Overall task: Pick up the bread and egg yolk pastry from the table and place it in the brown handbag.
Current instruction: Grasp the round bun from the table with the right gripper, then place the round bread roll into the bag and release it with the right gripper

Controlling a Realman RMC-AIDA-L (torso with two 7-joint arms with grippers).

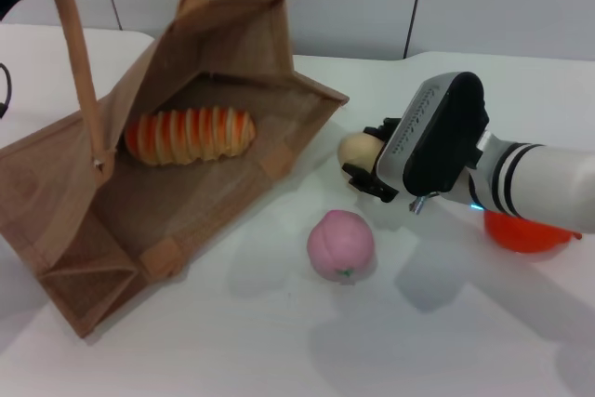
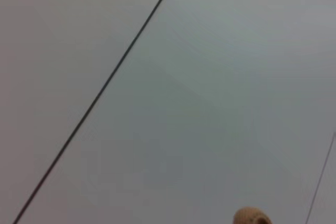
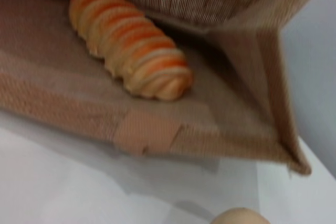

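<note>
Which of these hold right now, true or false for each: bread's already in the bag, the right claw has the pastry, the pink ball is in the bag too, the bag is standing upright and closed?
1. The bread lies inside the brown handbag. True.
2. The right claw is at the egg yolk pastry, on the table beside the bag's mouth. True; it grips the pastry.
3. The pink ball is in the bag. False: it sits on the table, outside the bag.
4. The bag stands upright and closed. False: it lies on its side, mouth open.
</note>
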